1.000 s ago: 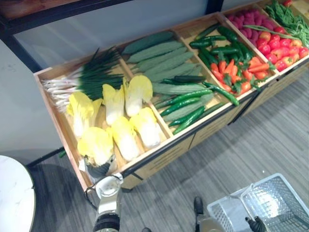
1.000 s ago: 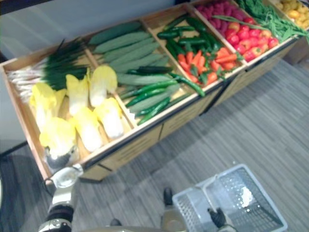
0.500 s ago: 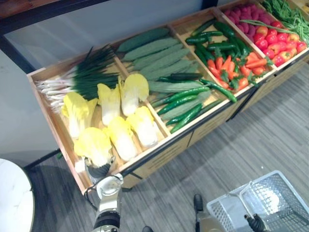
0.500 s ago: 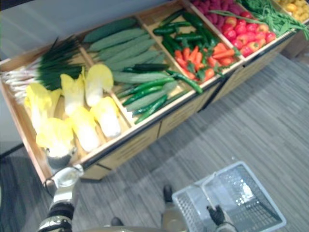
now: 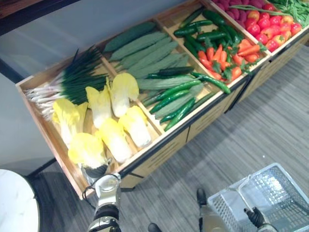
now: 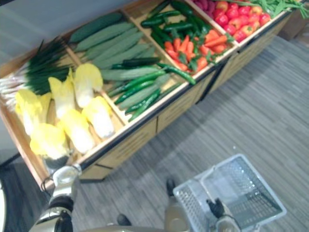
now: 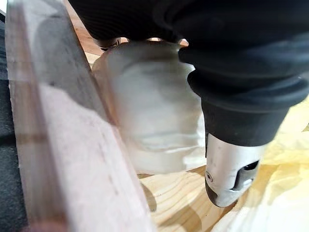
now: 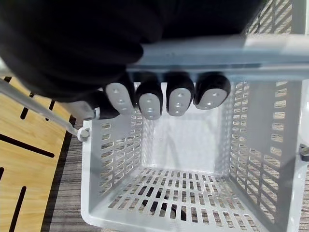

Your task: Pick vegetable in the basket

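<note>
Wooden crate [image 7: 72,145]: nearest cabbage [image 5: 87,150] hides most of the left hand [image 5: 97,172], grip unclear; right hand [image 8: 176,99] curls round basket handle [image 8: 241,55].

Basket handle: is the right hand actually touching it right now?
Touching. The right wrist view shows the fingers of the right hand curled round the basket handle, with no gap between them and the bar.

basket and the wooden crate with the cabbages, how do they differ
The basket is grey slotted plastic; the crate is solid wood. The basket holds nothing; the crate is packed with cabbages. The right hand grips the basket's handle; the left hand reaches into the crate. Both are open-topped.
</note>
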`<state>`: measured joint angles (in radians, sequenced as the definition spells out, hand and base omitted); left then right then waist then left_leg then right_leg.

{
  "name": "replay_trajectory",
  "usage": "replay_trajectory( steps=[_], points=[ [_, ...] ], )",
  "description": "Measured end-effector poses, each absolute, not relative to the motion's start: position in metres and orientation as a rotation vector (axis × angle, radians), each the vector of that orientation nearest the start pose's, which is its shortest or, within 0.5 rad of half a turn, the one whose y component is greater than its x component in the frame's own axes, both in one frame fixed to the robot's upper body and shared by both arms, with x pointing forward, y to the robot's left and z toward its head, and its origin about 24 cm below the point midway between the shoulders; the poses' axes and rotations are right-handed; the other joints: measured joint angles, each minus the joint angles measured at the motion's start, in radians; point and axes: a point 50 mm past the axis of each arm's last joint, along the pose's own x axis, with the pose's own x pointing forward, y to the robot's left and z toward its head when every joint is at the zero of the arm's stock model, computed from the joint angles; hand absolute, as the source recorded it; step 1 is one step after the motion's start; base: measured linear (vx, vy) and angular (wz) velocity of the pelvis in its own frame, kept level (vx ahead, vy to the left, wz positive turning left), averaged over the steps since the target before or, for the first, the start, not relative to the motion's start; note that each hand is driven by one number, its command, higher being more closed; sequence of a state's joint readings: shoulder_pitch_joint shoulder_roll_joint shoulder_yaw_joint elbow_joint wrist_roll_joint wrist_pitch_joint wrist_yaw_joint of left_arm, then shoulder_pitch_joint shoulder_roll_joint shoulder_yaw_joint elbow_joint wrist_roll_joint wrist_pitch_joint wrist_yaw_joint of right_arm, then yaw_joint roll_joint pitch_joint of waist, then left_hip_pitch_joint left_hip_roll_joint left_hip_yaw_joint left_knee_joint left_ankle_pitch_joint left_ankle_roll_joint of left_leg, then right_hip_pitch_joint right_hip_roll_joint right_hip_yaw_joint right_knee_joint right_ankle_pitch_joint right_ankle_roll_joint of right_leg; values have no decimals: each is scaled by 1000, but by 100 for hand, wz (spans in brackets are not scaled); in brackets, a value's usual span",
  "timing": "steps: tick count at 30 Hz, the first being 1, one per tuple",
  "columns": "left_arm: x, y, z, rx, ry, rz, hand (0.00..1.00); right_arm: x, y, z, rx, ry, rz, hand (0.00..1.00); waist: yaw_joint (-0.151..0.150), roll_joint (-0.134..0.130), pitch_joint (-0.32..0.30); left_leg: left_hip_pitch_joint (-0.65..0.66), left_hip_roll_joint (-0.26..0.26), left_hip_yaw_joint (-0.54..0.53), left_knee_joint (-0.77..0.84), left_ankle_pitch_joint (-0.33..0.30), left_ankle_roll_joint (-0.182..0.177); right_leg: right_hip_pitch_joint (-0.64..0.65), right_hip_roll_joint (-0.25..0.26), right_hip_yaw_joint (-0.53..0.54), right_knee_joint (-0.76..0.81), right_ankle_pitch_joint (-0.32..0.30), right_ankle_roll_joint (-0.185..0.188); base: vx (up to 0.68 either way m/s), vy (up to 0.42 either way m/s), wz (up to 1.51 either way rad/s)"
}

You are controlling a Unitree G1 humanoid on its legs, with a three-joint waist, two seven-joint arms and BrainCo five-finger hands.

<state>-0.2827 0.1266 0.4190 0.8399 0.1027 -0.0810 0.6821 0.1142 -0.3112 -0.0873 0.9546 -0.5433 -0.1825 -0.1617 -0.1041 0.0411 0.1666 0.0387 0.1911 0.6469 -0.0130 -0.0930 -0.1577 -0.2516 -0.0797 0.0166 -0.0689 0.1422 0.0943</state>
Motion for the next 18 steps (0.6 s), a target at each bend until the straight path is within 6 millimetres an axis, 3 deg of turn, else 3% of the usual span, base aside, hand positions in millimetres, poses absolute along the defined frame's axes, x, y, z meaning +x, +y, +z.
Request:
replay_trajectory(
  steps=[7,8,18],
  points=[
    [238,284,-47,180,473,1051,0,121,-272,-124,-804,846,8,100,-2,-1,0,0,9,27,-1,4,-8,-10,15,21,-11,8,-6,-27,-60,-11],
    [238,285,-47,170,474,1061,100,121,-271,-124,-808,845,18,100,-3,-1,0,0,9,29,-2,4,-8,-9,16,23,-18,12,-7,-27,-50,-6],
    [225,315,-46,43,492,1188,100,121,-268,-125,-796,856,52,100,-7,-1,1,4,10,49,-6,2,-12,-8,22,37,-34,25,-7,-15,-37,-5]
  ],
)
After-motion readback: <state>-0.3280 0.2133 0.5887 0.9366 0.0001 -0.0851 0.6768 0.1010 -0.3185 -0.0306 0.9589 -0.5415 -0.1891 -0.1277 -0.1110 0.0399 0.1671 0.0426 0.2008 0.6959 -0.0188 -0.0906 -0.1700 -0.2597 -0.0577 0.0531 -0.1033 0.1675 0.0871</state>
